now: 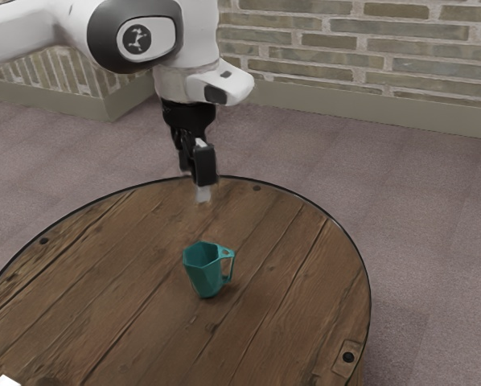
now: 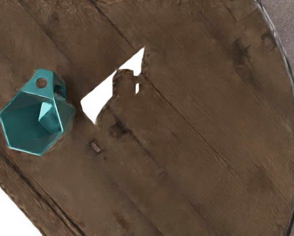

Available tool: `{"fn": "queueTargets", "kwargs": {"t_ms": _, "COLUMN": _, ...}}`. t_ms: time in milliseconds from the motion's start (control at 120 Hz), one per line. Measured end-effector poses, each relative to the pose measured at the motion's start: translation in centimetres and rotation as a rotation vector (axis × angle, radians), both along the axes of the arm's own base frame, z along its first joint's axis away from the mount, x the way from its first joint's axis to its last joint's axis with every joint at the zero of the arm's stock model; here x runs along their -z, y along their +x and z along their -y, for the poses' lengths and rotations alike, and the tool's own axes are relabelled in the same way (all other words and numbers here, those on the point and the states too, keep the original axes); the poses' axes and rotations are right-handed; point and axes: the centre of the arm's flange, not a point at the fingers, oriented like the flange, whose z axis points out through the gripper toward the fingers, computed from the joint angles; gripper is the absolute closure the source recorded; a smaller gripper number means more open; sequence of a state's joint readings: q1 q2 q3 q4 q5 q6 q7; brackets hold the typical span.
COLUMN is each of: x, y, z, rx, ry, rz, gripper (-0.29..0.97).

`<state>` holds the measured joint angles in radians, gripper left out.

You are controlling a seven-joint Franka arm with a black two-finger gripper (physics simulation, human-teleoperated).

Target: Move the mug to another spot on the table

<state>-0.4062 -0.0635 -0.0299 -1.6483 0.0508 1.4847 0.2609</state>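
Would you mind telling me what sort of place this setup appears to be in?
Probably a plain indoor room, rendered in simulation: a brick wall runs behind, a greyish carpet-like floor spreads around, and a round wooden plank table holds a single teal mug.

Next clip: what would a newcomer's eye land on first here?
The teal faceted mug stands upright near the middle of the round dark plank table, the brightest thing around. Beyond it, toward the brick wall, the arm's black tool hangs over the tabletop, apart from the mug.
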Motion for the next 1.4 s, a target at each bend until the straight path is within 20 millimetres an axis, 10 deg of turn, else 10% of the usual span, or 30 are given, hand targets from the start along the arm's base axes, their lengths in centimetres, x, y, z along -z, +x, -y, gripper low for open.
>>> {"fn": "queueTargets", "kwargs": {"t_ms": 92, "x": -1.7, "y": 1.8, "z": -3.5, "rx": -0.071, "ry": -0.017, "rz": 0.05, "gripper": 0.0}}
{"fn": "queueTargets", "kwargs": {"t_ms": 192, "x": 0.9, "y": 2.7, "z": -4.8, "rx": -0.092, "ry": -0.003, "rz": 0.025, "gripper": 0.0}}
{"fn": "queueTargets", "kwargs": {"t_ms": 483, "x": 2.4, "y": 2.5, "z": -0.9, "rx": 0.165, "ry": -0.026, "rz": 0.049, "gripper": 0.0}}
{"fn": "queueTargets", "kwargs": {"t_ms": 683, "x": 9.1, "y": 5.2, "z": 2.7, "rx": 0.406, "ry": -0.086, "rz": -0.013, "gripper": 0.0}}
{"fn": "queueTargets", "kwargs": {"t_ms": 883, "x": 16.7, "y": 8.9, "z": -4.1, "rx": 0.395, "ry": -0.155, "rz": -0.076, "gripper": 0.0}}
{"fn": "queueTargets", "kwargs": {"t_ms": 1400, "x": 26.5, "y": 12.2, "z": -7.5, "rx": 0.421, "ry": -0.198, "rz": -0.098, "gripper": 0.0}}
